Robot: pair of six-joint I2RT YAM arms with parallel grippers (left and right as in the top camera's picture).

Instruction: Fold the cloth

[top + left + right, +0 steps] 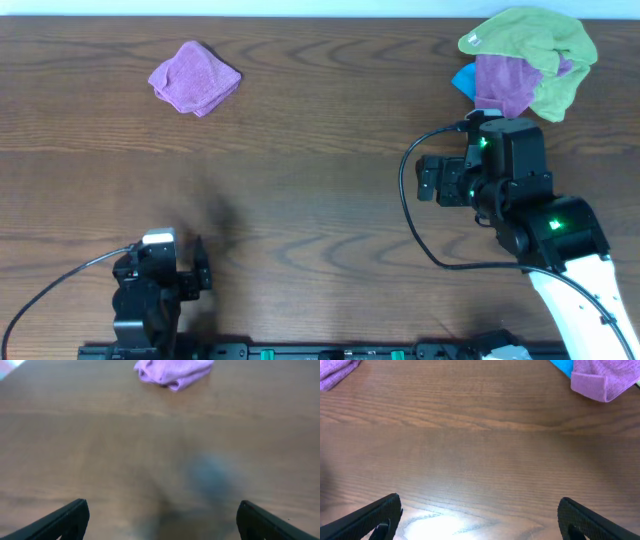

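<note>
while above the table [300,200], left fingers [65,521] and right fingers [380,515] wide apart

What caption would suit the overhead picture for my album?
Open, empty left gripper and right gripper; purple cloth upper left, cloth heap upper right.

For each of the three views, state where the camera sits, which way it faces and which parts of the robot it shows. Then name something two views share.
Overhead: above the table, facing straight down; shows the left arm and right arm.
Left wrist: low over the table, facing the lone purple cloth; the open left gripper shows at the bottom corners.
Right wrist: likewise low, facing the bare table between the lone cloth and the pile; the open right gripper shows.
Shared: the lone purple cloth, in the overhead and left wrist views.
</note>
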